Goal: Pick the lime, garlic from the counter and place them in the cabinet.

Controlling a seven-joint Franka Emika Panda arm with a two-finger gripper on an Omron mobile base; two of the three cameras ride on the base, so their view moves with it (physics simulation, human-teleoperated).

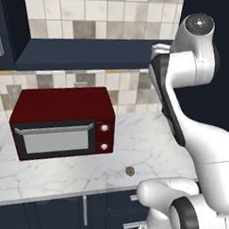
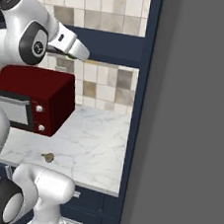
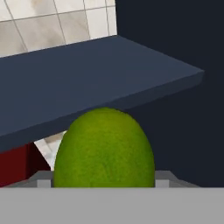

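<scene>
Boxy dark red microwave (image 1: 64,121) with grey glass door and two white knobs sits on marble counter. Behind microwave: wall of beige, white and brown square tiles (image 1: 87,14), small grey wall socket (image 1: 14,91). Below microwave: dark navy drawers with silver handles (image 1: 117,213). Far right of microwave: tall flat grey panel (image 2: 192,119).

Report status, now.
Gripper shut on lime, level with cabinet shelf edge. Garlic on counter. Microwave below, clear.
</scene>
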